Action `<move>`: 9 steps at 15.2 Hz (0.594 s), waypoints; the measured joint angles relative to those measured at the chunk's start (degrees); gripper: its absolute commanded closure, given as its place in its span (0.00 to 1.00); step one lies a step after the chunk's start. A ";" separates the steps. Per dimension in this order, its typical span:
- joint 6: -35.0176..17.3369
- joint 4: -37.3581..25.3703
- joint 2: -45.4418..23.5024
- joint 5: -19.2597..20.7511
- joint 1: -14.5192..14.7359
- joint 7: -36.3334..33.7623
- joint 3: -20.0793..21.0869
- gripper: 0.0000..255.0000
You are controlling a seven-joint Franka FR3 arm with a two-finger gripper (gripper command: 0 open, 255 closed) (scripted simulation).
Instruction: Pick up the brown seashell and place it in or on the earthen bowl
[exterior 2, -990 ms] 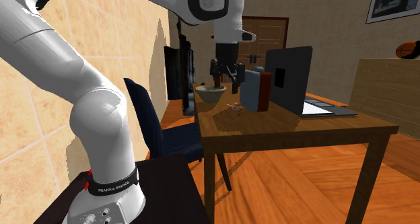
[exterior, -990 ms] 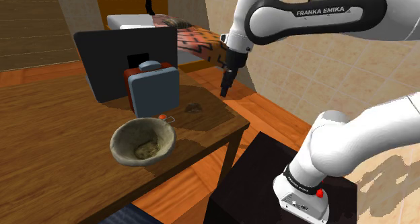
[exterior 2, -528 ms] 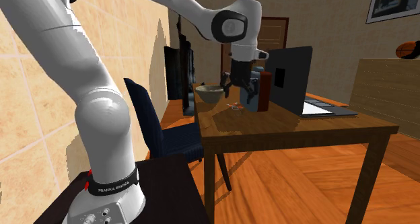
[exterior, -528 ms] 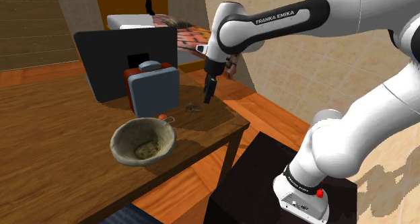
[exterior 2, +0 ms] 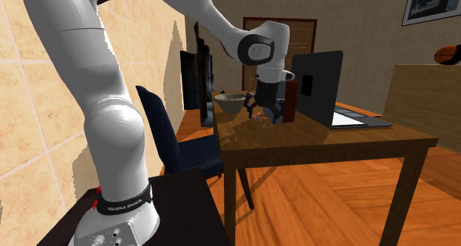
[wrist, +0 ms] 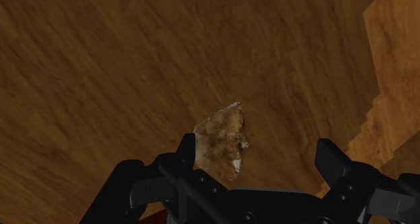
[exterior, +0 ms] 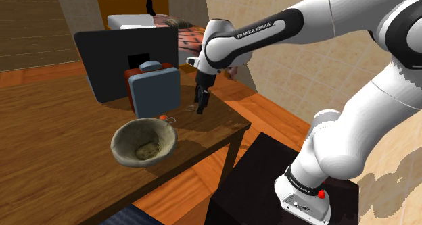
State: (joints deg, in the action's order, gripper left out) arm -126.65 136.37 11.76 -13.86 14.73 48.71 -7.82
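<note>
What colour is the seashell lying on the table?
The seashell is mottled brown with pale flecks; the wrist view shows it best.

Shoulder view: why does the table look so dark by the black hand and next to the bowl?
Shoulder view: those are shadows, darkening the table around the gripper and beside the bowl. Wrist view: the shell between the open fingers is evenly lit, with no glare, and the floor past the table's edge looks much brighter than the wood.
</note>
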 measured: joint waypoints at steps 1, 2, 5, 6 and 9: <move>-0.70 0.22 -0.46 -0.22 0.14 0.07 0.10 0.00; -1.21 0.47 -0.71 -0.37 0.23 0.12 0.16 0.00; -1.75 0.66 -1.04 -0.53 0.29 0.25 0.18 0.00; -1.80 0.69 -1.07 -0.55 0.30 0.26 0.19 0.00; -1.85 0.71 -1.09 -0.56 0.30 0.28 0.19 1.00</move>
State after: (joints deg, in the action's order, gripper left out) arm -128.50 137.08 10.67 -14.42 15.03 48.99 -7.63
